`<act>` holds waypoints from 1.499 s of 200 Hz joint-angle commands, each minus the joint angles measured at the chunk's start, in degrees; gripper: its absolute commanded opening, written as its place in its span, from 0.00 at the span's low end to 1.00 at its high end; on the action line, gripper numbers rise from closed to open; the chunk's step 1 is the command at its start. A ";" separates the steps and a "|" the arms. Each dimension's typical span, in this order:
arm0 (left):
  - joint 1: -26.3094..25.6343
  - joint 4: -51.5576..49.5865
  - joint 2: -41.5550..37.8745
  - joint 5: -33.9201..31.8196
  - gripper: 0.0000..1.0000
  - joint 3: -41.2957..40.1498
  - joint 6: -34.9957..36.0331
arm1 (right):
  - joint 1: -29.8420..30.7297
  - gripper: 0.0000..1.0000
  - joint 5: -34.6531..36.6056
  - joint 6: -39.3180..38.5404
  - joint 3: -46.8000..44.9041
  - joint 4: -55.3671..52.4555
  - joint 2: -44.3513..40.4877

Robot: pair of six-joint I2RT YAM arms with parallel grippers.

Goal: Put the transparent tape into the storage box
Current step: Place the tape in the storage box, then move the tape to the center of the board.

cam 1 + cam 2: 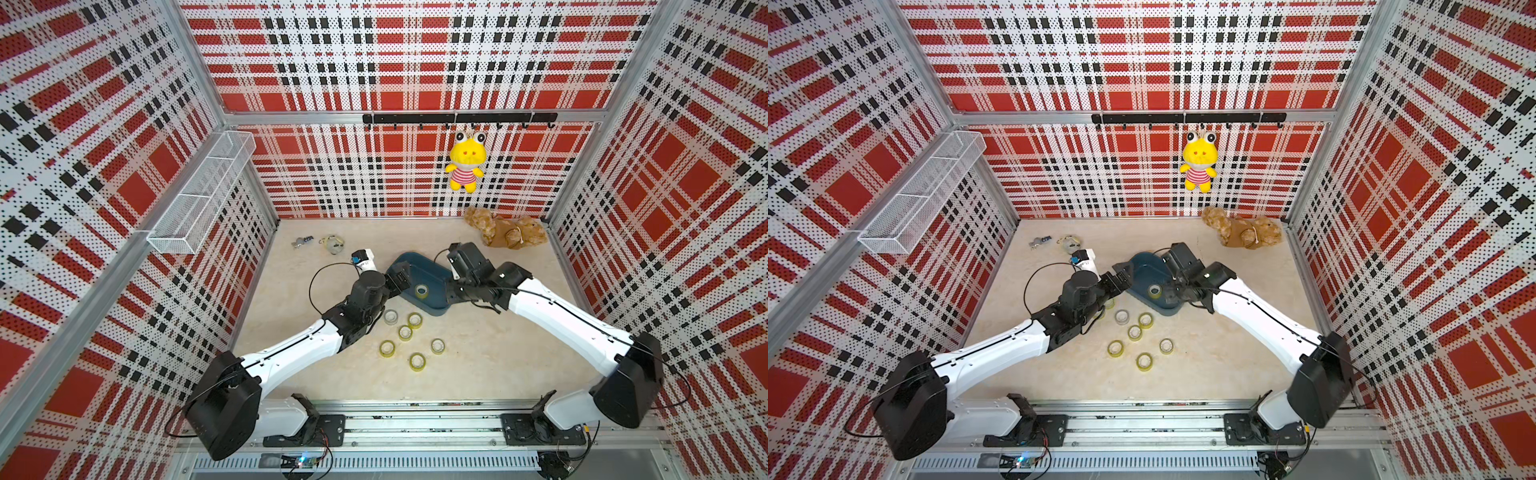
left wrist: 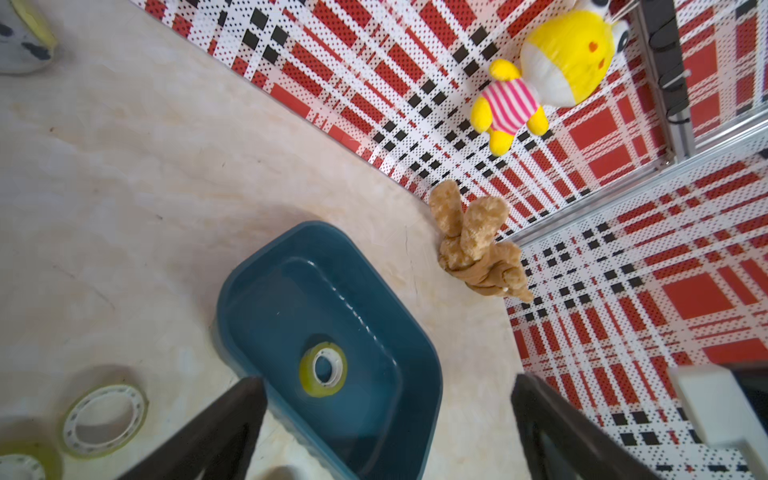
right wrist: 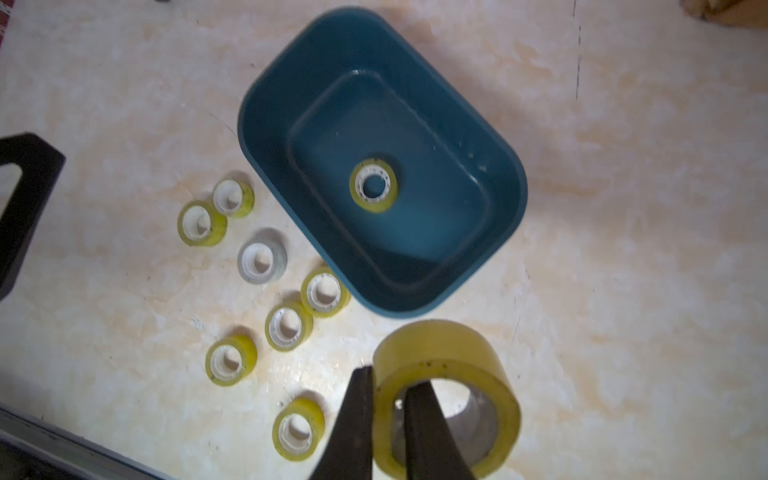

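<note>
Yellowish clear tape: the held roll point(image 3: 449, 353) is pinched through its wall by the right claw point(image 3: 390, 382), one finger inside the core and one outside, probably the only purchase on a ring this wide. It hangs near the storage box point(image 3: 249, 137), short of the well. A boxed roll point(image 3: 374, 185) lies inside. Seven loose rolls point(image 3: 289, 326) sit on the bench point(image 3: 623, 208). The left claw point(image 2: 384, 386) stands wide and empty at the box's end, apparently waiting.

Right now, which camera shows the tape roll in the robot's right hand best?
The right wrist view. There the tape roll fills the foreground, and you can see the right hand pinching its wall from inside and outside the core. In both top views the right arm hides it. The left wrist view does not show it at all.
</note>
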 commanded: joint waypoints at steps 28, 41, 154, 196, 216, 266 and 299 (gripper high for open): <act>11.00 0.48 -4.93 6.75 0.99 -6.28 -0.71 | -0.82 0.05 -6.33 -6.00 18.52 2.19 22.32; 12.06 -0.65 -6.60 6.64 0.99 -7.77 -0.36 | -0.82 0.05 -7.23 -6.34 22.78 2.51 27.56; 11.73 -3.96 -11.86 6.54 0.99 -13.16 0.39 | -2.40 0.48 -8.95 -9.20 43.47 -1.58 48.56; 6.84 -5.39 -10.03 4.59 0.99 -9.70 0.46 | -2.48 0.53 -6.11 -8.97 31.63 2.47 32.62; 2.82 -7.41 -8.50 1.68 0.99 -6.49 0.60 | -2.55 0.54 -5.22 -8.82 21.42 8.09 21.82; -3.49 -8.82 -6.01 -2.45 0.99 -2.06 -0.01 | -2.58 0.54 -5.59 -9.31 -1.32 14.40 0.98; -5.22 -10.46 -3.22 -2.13 0.99 1.61 0.18 | -2.66 0.54 -2.96 -7.45 -15.91 15.16 -10.95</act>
